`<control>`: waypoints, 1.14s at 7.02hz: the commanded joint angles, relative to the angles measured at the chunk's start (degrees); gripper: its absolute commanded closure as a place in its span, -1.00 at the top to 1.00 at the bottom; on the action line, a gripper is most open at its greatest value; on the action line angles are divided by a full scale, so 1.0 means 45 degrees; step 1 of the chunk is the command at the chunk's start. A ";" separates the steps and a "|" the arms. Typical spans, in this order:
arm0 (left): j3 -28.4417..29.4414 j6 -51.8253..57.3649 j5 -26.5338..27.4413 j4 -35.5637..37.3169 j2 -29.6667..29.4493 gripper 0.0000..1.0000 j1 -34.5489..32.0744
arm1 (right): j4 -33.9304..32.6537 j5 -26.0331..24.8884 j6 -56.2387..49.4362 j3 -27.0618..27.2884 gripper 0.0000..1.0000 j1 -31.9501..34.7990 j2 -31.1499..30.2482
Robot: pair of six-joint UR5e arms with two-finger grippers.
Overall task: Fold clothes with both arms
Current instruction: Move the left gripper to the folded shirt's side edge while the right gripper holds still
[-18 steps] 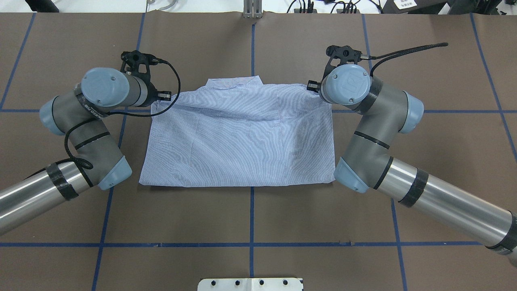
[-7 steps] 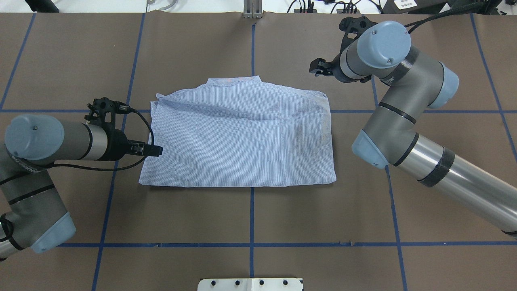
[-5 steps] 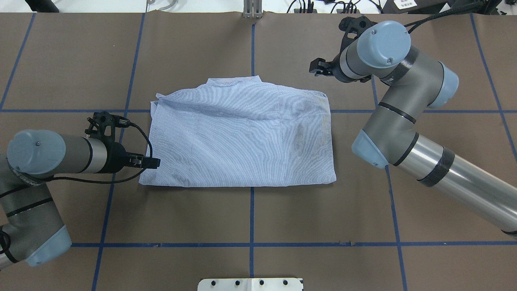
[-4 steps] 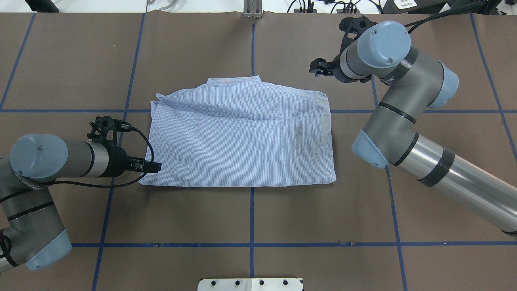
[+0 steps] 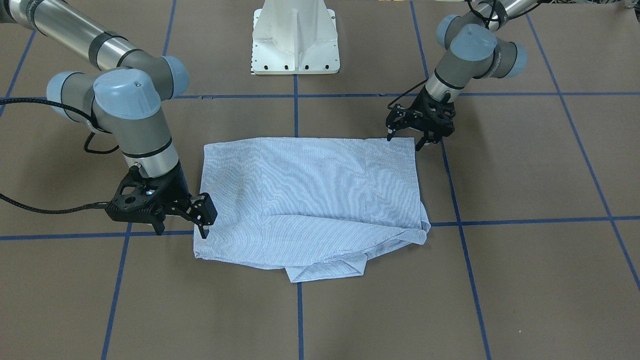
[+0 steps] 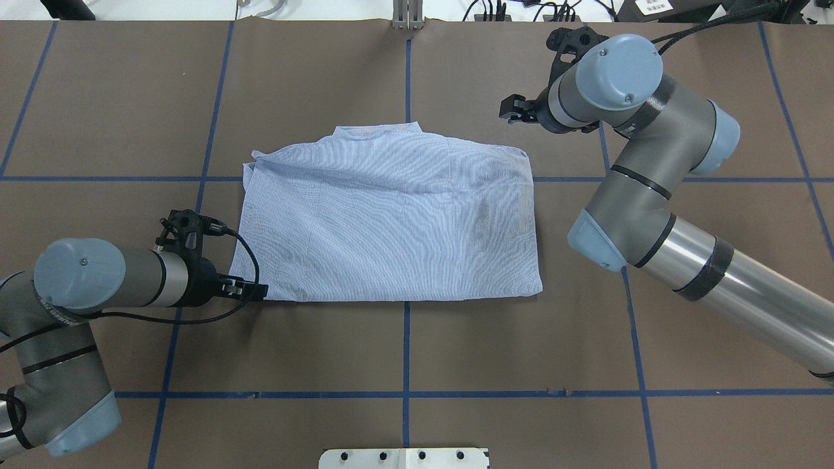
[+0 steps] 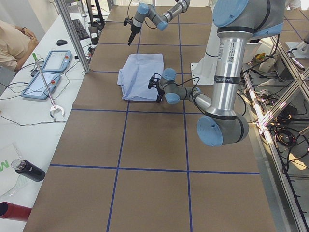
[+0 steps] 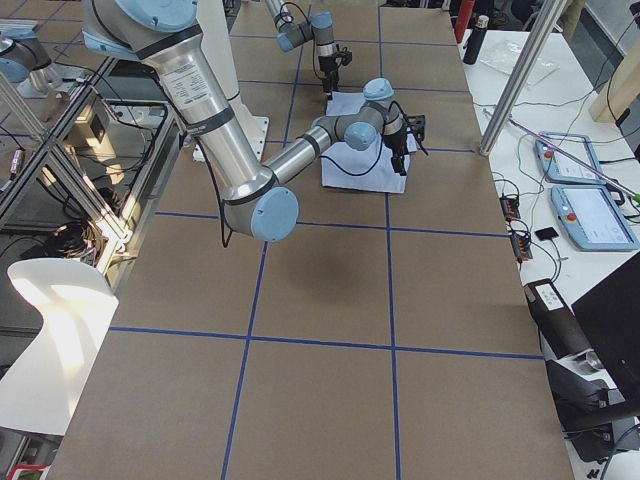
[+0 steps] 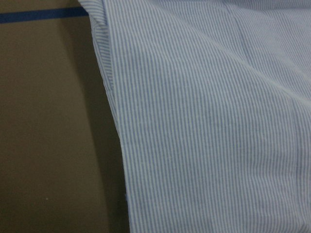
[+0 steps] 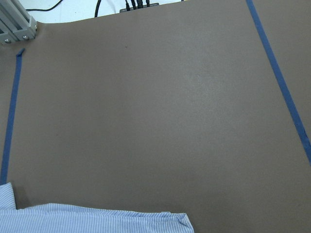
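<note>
The left gripper (image 6: pixel 259 290) is low at the corner of the shirt (image 6: pixel 391 228) that is nearest to the robot on its left side. Its jaws are spread and hold nothing. I cannot tell if they already touch the cloth.

The shirt lies flat in the middle of the table (image 6: pixel 404 352), folded to a rough rectangle, with the collar (image 6: pixel 374 133) on the far side. At this corner there are probably several layers. If the jaws close too shallow, I think they take only the top layer and the fold opens when it is lifted. If they go too deep, they may scrape or catch the brown table cover.

The far left corner (image 6: pixel 253 159) is a little rumpled, so a pull from here could make it worse.

The right gripper (image 6: pixel 510 109) is also spread and empty. It hangs above the bare table, beyond the far right corner of the shirt and apart from it. If the left side lifts alone, the shirt will likely drag and turn.

The left wrist points nearly straight down at the near left corner of the shirt. The left arm (image 6: pixel 98 286) bends back at the elbow toward the robot. The right arm (image 6: pixel 651 163) is raised, and its wrist points toward the middle of the table.
</note>
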 commanded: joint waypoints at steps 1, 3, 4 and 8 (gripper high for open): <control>-0.0012 -0.0422 0.0300 0.0008 -0.0009 0.57 0.0429 | 0.0007 0.0000 -0.0007 0.0000 1.00 0.0000 0.0017; -0.0090 -0.0735 0.0302 0.0009 0.0011 -0.70 0.0431 | 0.0007 0.0000 -0.0007 0.0019 1.00 0.0000 0.0017; -0.0149 -0.0717 0.0302 0.0009 0.0204 -1.00 0.0431 | 0.0007 0.0000 -0.0007 0.0039 1.00 0.0000 0.0036; -0.0229 0.0971 0.0302 0.0165 0.0675 -1.00 -0.1436 | 0.0027 -0.0097 0.0032 0.0078 1.00 -0.0019 0.0056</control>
